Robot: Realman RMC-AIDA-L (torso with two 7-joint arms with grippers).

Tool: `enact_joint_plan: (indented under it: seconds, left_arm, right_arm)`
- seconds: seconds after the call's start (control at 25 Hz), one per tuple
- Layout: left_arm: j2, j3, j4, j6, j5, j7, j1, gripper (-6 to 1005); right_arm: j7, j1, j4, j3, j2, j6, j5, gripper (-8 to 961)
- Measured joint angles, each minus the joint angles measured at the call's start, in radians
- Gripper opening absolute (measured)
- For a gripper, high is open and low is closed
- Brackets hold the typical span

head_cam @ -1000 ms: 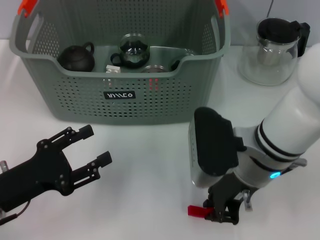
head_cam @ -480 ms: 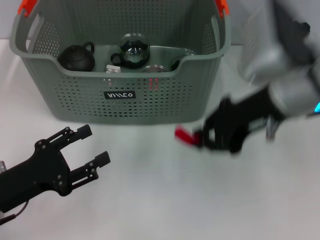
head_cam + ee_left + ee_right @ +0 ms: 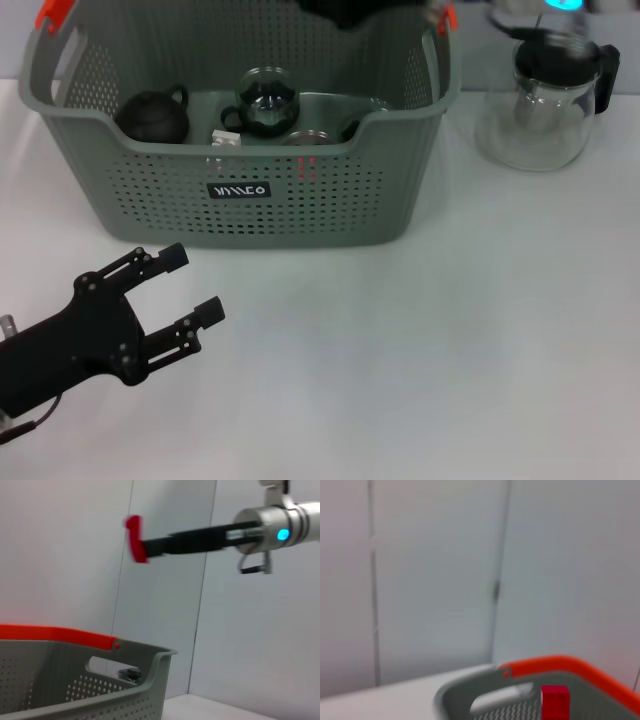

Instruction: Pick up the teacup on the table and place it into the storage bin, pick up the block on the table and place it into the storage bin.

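Observation:
The grey-green storage bin [image 3: 130,190] stands at the back of the table. My right gripper [image 3: 342,10] is high over the bin's back rim, cut off by the head view's top edge. The left wrist view shows this right gripper [image 3: 146,545] shut on the red block [image 3: 134,537], well above the bin [image 3: 75,700]. The right wrist view has the block [image 3: 555,703] over the bin's orange-trimmed rim [image 3: 545,664]. What looks like a small glass teacup [image 3: 305,138] lies inside the bin by its front wall. My left gripper [image 3: 192,285] rests open at the front left.
A dark clay teapot [image 3: 155,115] and a round glass vessel [image 3: 268,100] also lie in the bin. A glass teapot with a black lid [image 3: 540,100] stands on the white table [image 3: 420,340] to the right of the bin.
My right gripper has lifted the red block from the table's front right, up and back to above the bin. The left gripper has stayed put.

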Motion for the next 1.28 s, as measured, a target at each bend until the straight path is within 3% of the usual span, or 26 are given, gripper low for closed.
enact_joint_plan:
  seconds: [0.04, 0.08, 0.12, 0.24, 0.36, 0.48, 0.68, 0.8, 0.92, 1.08, 1.16, 1.28]
  left_arm:
    - [0.000, 0.000, 0.000, 0.000, 0.000, -0.001, 0.000, 763]
    - [0.000, 0.000, 0.000, 0.000, 0.000, -0.001, 0.000, 763]
    - [0.000, 0.000, 0.000, 0.000, 0.000, -0.001, 0.000, 763]
    - [0.000, 0.000, 0.000, 0.001, 0.000, -0.001, 0.004, 763]
    - [0.000, -0.003, 0.000, 0.001, 0.000, -0.001, 0.009, 763]
    - [0.000, -0.006, 0.000, 0.002, 0.000, -0.001, 0.011, 763]
    - [-0.001, -0.007, 0.000, 0.002, 0.000, -0.001, 0.012, 763]
    - [-0.002, -0.006, 0.000, 0.003, 0.000, 0.000, 0.011, 763]
    - [-0.002, -0.007, 0.000, 0.007, 0.000, 0.000, 0.012, 763]
    - [-0.001, -0.006, 0.000, 0.016, 0.000, 0.000, 0.015, 763]
    - [0.001, -0.006, 0.000, 0.018, 0.003, 0.000, 0.016, 763]
    - [0.007, -0.002, 0.009, 0.040, 0.011, 0.000, 0.018, 763]
  right_arm:
    - [0.004, 0.034, 0.060, -0.014, 0.001, 0.056, 0.005, 196]
    - [0.011, 0.113, 0.202, -0.015, 0.000, 0.144, 0.003, 196]
    - [0.011, 0.113, 0.202, -0.015, 0.000, 0.144, 0.003, 197]
    - [0.009, 0.265, 0.486, 0.023, -0.008, 0.254, -0.002, 197]
    - [-0.025, 0.372, 0.702, 0.055, -0.013, 0.317, -0.003, 196]
    - [-0.056, 0.407, 0.771, 0.055, -0.014, 0.324, -0.003, 199]
    - [-0.049, 0.407, 0.753, 0.052, -0.014, 0.289, -0.035, 204]
    - [-0.051, 0.367, 0.689, 0.071, -0.014, 0.275, -0.025, 207]
    - [-0.083, 0.265, 0.531, 0.107, -0.006, 0.221, 0.045, 332]
    - [-0.290, 0.046, 0.355, 0.133, -0.004, 0.068, 0.330, 497]
    - [-0.505, -0.089, 0.344, 0.142, -0.009, -0.083, 0.508, 578]
    - [-0.804, -0.256, 0.396, 0.178, -0.015, -0.344, 0.642, 688]
